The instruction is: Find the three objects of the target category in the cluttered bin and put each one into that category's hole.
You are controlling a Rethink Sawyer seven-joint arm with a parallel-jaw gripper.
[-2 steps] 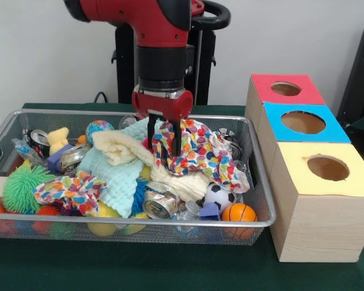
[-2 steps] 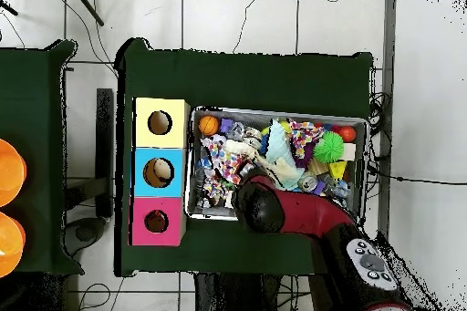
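The green cloth-covered table (image 1: 170,267) is cut off at the bottom of the front view. The silver wire-mesh bin (image 1: 255,182) at centre left is heaped so that much is buried. At right, the wooden boxes show red, blue and yellow holes. The black-fingered red gripper (image 1: 164,148) at centre is seen open at the multicoloured polka-dot cloth (image 1: 203,151); overhead, it is hidden beneath the arm.

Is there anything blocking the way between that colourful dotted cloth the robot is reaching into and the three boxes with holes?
The tool sits at the polka-dot cloth. Between the cloth and the row of wooden boxes stands only the wire mesh bin's right wall, so the cloth would have to be lifted over it. The hole tops look uncovered.
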